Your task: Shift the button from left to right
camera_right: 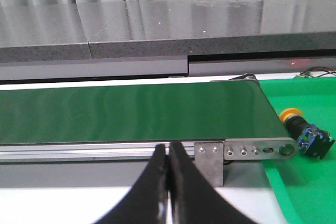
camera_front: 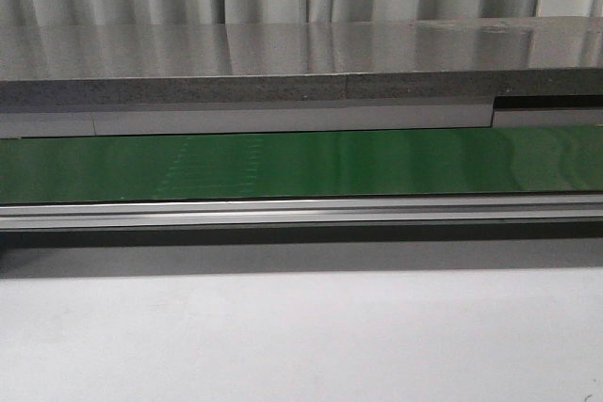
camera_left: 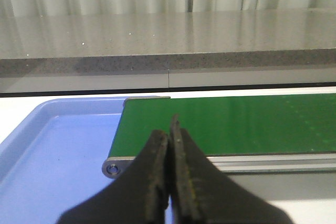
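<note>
The button (camera_right: 303, 128) lies tipped on its side on a green surface (camera_right: 302, 182) just past the right end of the green conveyor belt (camera_right: 131, 111); its yellow-orange collar faces the belt and its black body points away. It shows only in the right wrist view. My right gripper (camera_right: 168, 150) is shut and empty, in front of the belt's metal rail, well to the left of the button. My left gripper (camera_left: 169, 132) is shut and empty, in front of the belt's left end (camera_left: 113, 169). Neither gripper shows in the front view.
A blue tray (camera_left: 52, 150) sits beside the belt's left end. The belt (camera_front: 301, 165) runs across the front view with an aluminium rail (camera_front: 301, 212) along its near side. A grey stone ledge (camera_front: 283, 68) and curtains stand behind. A metal bracket (camera_right: 210, 161) hangs from the rail.
</note>
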You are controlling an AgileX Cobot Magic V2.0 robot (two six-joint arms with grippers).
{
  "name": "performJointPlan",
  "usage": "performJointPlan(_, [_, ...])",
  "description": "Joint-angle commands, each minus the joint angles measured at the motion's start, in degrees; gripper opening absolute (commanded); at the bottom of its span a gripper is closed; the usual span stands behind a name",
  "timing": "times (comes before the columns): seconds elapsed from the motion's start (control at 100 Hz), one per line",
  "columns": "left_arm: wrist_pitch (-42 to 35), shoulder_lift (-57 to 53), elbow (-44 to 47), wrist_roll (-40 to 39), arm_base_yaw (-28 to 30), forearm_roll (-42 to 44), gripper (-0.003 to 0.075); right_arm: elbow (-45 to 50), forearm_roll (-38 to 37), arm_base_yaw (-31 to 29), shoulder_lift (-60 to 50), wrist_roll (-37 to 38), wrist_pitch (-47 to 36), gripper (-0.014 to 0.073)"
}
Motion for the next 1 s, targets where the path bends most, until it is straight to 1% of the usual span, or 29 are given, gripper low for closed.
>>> performJointPlan(0.0, [-7.1, -1.8, 0.1, -0.7, -1.0, 0.3, -0.0020, -0.8, 0.0, -0.2, -0.9, -0.1, -4.9, -0.0067])
performJointPlan(0.14, [-9.9, -1.8, 2.1, -0.7, -1.3, 0.3, -0.0020, -0.8, 0.0, -0.2, -0.9, -0.1, -4.8, -0.0067])
performJointPlan(0.99, [-9.2, -1.8, 2.1, -0.7, -1.3, 0.1, -0.0020, -0.8, 0.0, -0.2, -0.9, -0.1, -4.8, -0.0067])
